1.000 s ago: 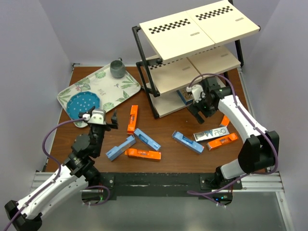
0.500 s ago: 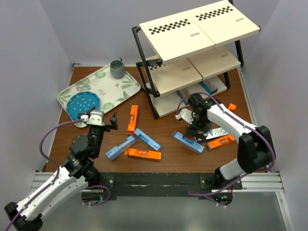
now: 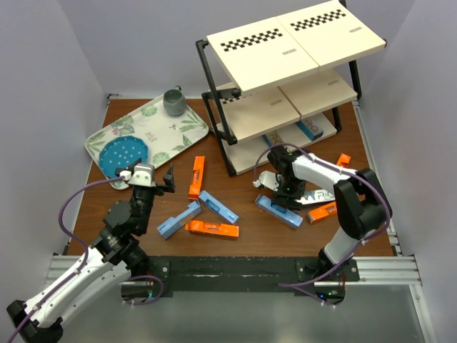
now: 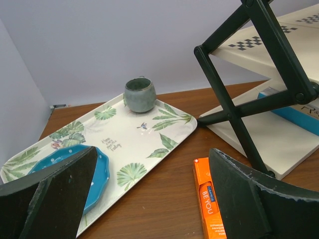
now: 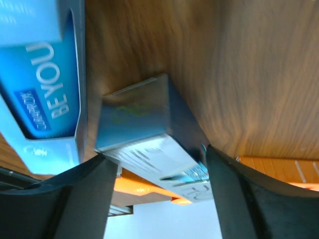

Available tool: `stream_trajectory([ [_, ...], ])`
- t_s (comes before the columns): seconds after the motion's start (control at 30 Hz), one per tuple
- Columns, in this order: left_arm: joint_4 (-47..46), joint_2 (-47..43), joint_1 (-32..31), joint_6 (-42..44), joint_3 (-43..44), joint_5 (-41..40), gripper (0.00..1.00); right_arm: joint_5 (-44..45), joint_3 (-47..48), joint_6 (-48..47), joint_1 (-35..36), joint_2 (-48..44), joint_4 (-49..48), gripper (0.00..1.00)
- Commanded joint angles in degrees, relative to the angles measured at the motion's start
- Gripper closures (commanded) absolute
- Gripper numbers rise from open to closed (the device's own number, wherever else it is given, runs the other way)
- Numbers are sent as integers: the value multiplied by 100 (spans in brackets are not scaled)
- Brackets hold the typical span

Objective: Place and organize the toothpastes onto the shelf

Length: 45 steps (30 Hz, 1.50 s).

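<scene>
Several toothpaste cartons lie on the brown table: orange (image 3: 196,176), blue (image 3: 218,206), blue (image 3: 178,219), orange (image 3: 212,229), blue (image 3: 279,211), silver-white (image 3: 319,195), orange (image 3: 325,210). Blue cartons (image 3: 312,128) lie on the bottom board of the shelf (image 3: 285,53). My right gripper (image 3: 282,187) is low over the table, open. In the right wrist view its jaws (image 5: 162,194) straddle the end of the silver-white carton (image 5: 144,134), beside a blue one (image 5: 45,99). My left gripper (image 3: 166,180) is open and empty, left of the orange carton (image 4: 212,204).
A leaf-patterned tray (image 3: 178,132) at the back left holds a grey cup (image 3: 173,101) and a blue plate (image 3: 123,155). The shelf's black legs (image 4: 259,74) stand just right of the left gripper. Another orange carton (image 3: 343,159) lies near the right edge.
My right gripper has moved from the shelf's bottom tier toward the table's front and down onto the silver-white and blue cartons on the table. My left arm has not moved.
</scene>
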<state>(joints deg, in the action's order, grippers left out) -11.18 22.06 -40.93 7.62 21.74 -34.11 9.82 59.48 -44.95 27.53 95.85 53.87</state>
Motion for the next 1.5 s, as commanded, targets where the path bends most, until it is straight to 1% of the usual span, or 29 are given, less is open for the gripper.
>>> stream_trajectory([
  [0.0, -165, 8, 23, -50, 173, -52, 1, 107, 151, -260, 138, 170, -122, 30],
  [0.07, -174, 17, 23, -41, 173, -35, 1, 99, 256, -277, 305, 258, -131, 37],
  [0.13, -183, 35, 23, -41, 173, -17, 1, 72, 440, -260, 506, 416, -113, 40],
  [0.23, -183, 52, 23, -41, 156, -8, 1, 72, 678, -260, 831, 644, -157, 48],
  [0.27, -192, 61, 23, -41, 164, -8, 1, 64, 870, -251, 894, 723, -166, 55],
  [0.37, -192, 87, 23, -41, 156, 1, 1, -15, 1319, -190, 1149, 1084, -149, 56],
  [0.6, -200, 123, 23, -23, 138, 1, 1, -261, 2303, -67, 1790, 1928, 36, 54],
  [0.7, -200, 140, 23, -15, 138, 9, 1, -428, 2638, 65, 2019, 2104, 89, 50],
  [0.73, -200, 149, 23, -15, 138, 9, 1, -464, 2726, 135, 2063, 2121, 89, 45],
  [0.83, -200, 158, 23, -15, 129, 18, 1, -586, 2718, 293, 2125, 1973, 54, 35],
  [0.87, -200, 175, 23, -15, 138, 18, 1, -604, 2665, 302, 2116, 1894, 28, 26],
  [0.93, -200, 175, 23, -15, 129, 27, 1, -639, 2438, 364, 2116, 1569, -69, 20],
  [0.97, -209, 175, 23, -15, 138, 44, 1, -631, 2349, 390, 2108, 1437, -148, 15],
  [1.0, -209, 175, 23, -15, 129, 45, 1, -631, 2262, 416, 2090, 1314, -192, 13],
  [1.07, -209, 175, 23, -15, 129, 71, 1, -779, 1980, 609, 2003, 919, -332, 9],
  [1.1, -209, 201, 23, -15, 138, 80, 1, -893, 1875, 715, 1837, 778, -411, 9],
  [1.13, -209, 193, 23, -23, 129, 97, 1, -973, 1622, 907, 1713, 446, -508, 9],
  [1.17, -209, 202, 23, -23, 129, 158, 1, -1313, 1454, 996, 1590, 278, -770, 9],
  [1.2, -209, 210, 23, -15, 138, 194, 1, -1464, 1269, 1093, 1328, 58, -938, 9],
  [1.23, -209, 219, 23, -32, 138, 237, 1, -1657, 902, 1311, 1177, -135, -1131, 9],
  [1.27, -209, 228, 23, -24, 120, 334, 1, -1955, 698, 1409, 1028, -546, -1516, 9],
  [1.33, -209, 254, 23, -23, 129, 431, 1, -2177, 111, 1725, 606, -918, -1930, 9],
  [1.37, -209, 281, 23, -23, 129, 501, 1, -2282, -84, 1857, 439, -1267, -2141, 9],
  [1.4, -209, 324, 23, -23, 138, 536, 1, -2579, -260, 2102, 72, -1419, -2518, 9],
  [1.47, -209, 395, 23, -41, 138, 677, 1, -2827, -726, 2358, -299, -1822, -3002, 9],
])
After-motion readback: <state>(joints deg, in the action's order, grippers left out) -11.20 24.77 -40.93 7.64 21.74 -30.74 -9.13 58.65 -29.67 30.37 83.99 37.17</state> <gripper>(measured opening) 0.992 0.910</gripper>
